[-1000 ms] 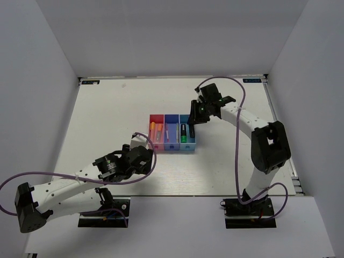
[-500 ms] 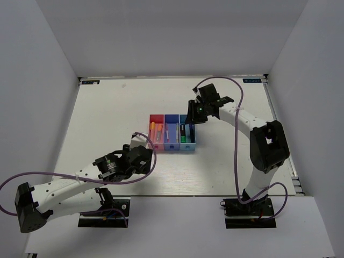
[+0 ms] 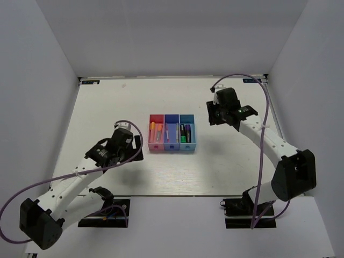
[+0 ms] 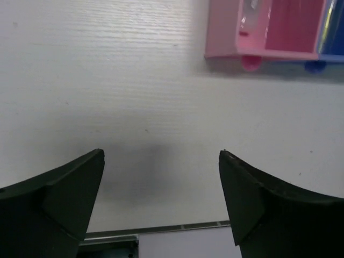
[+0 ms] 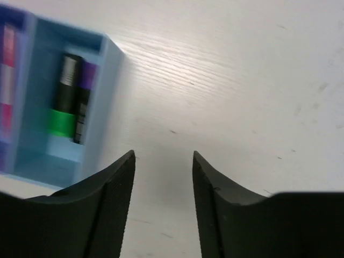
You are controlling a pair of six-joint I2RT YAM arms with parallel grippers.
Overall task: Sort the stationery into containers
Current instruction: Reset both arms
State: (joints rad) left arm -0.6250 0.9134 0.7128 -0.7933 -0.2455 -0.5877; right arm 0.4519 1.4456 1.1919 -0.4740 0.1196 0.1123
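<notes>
The three joined containers stand mid-table: pink-red (image 3: 156, 144), dark blue (image 3: 171, 144) and light blue (image 3: 187, 144). The pink-red bin holds an orange-pink pen (image 3: 159, 131) and a thick orange-capped one (image 3: 152, 127) with a grey body. The dark blue bin holds a thin pink-red pen (image 3: 167, 132). The light blue bin (image 5: 105, 91) holds the black pen with the green end (image 5: 64, 102) and the stubby purple one (image 5: 85, 99). My right gripper (image 5: 163, 156) is open and empty over bare table, right of the light blue bin; it also shows in the top view (image 3: 213, 115). My left gripper (image 4: 161, 156) is open and empty, left of the pink-red bin (image 4: 258, 51).
The white table (image 3: 107, 107) is walled in by white panels at the back and both sides. Its near edge (image 4: 177, 227) shows just below my left gripper. Purple cables loop from both arms.
My right gripper has drawn back to the right from over the light blue bin, where the purple pen now lies. My left gripper has swung left and away from the front of the bins.
</notes>
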